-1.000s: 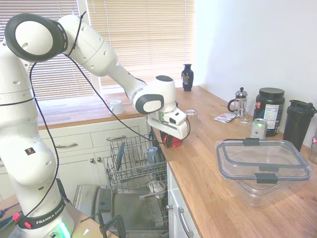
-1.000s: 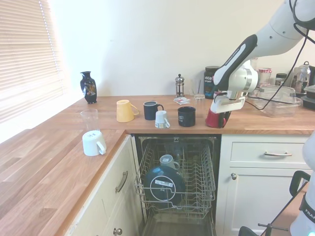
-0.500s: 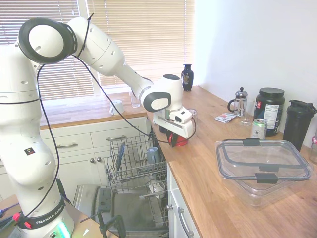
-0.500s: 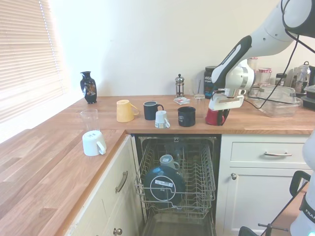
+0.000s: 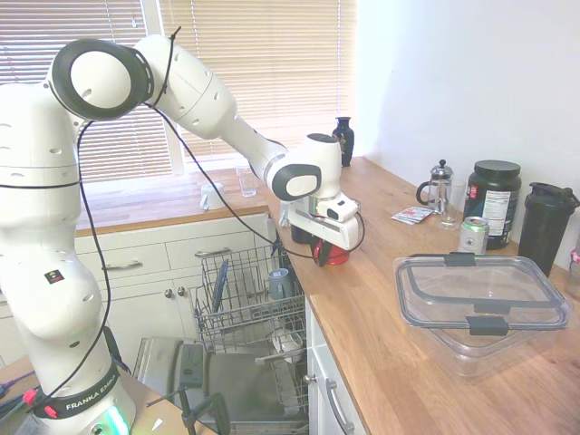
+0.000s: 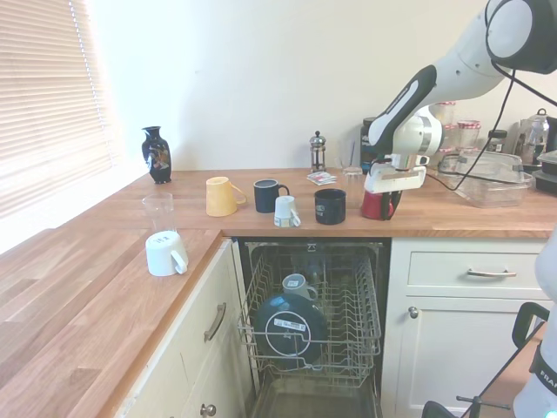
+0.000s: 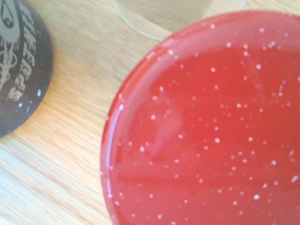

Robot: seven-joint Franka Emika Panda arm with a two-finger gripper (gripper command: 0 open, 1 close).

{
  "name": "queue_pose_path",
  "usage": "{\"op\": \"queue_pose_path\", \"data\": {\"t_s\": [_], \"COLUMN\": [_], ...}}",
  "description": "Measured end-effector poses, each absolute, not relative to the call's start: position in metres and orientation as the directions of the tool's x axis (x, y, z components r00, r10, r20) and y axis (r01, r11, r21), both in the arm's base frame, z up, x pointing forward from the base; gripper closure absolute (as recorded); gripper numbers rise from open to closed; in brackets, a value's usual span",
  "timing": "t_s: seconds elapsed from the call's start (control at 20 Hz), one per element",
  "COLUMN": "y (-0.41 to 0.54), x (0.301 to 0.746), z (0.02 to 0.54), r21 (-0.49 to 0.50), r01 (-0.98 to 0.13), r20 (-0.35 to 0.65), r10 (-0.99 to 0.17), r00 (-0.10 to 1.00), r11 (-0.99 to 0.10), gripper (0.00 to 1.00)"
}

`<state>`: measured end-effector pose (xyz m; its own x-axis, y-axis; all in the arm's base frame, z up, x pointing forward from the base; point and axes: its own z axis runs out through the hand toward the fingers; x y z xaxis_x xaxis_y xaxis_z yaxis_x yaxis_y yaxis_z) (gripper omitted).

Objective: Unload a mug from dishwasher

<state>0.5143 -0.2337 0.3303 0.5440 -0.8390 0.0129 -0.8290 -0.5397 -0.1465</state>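
One red mug (image 6: 378,205) — between the fingers (image 6: 389,203) — on the worktop (image 6: 470,218).

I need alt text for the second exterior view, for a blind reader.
The gripper holds a red mug on the wooden counter, above the open dishwasher. Its rack still contains a pale cup.

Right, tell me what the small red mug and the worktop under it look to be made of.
The small glossy red mug looks like glazed ceramic: smooth, shiny, with soft highlights along its rim, though the glaze alone can't rule out enamel. The wooden worktop looks like oiled or varnished timber, with visible grain lines and plank seams.
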Motion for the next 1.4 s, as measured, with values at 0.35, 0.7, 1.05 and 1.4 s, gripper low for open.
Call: {"op": "queue_pose_path", "data": {"t_s": [0.35, 0.7, 1.05, 1.4], "y": [-0.233, -0.233, -0.225, -0.225], "x": [0.519, 0.521, 0.525, 0.526], "z": [0.331, 0.330, 0.331, 0.332], "r21": [-0.122, -0.112, -0.109, -0.111], "r01": [-0.830, -0.837, -0.835, -0.835], "r20": [-0.002, -0.011, -0.019, -0.018], "r10": [-0.836, -0.841, -0.839, -0.839], "r00": [0.548, 0.540, 0.544, 0.544], "r11": [-0.544, -0.536, -0.539, -0.539], "gripper": [0.00, 0.00, 0.00, 0.00]}}
